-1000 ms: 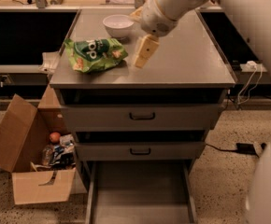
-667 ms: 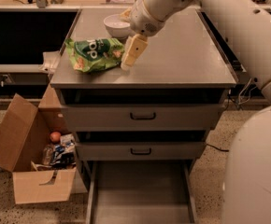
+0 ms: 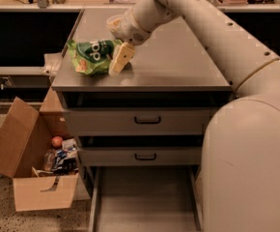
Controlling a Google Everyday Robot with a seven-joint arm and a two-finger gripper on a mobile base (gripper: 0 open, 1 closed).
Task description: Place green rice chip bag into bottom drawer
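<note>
The green rice chip bag (image 3: 92, 56) lies crumpled on the grey cabinet top (image 3: 178, 62), near its front left corner. My gripper (image 3: 119, 61) hangs from the big white arm (image 3: 217, 37) and hovers open over the bag's right side, fingertips above the cabinet top. A white bowl (image 3: 114, 21) sits behind the gripper, mostly hidden by the wrist. The bottom drawer (image 3: 145, 197) is pulled out below, its flat floor bare.
Two upper drawers (image 3: 147, 121) with dark handles are shut. An open cardboard box (image 3: 34, 163) with small items stands on the floor to the left. My white body (image 3: 248, 168) fills the lower right. A counter with clutter runs behind.
My gripper has moved left across the cabinet top to the bag's right side. The view has not shifted, so the cabinet sits in the same place in it.
</note>
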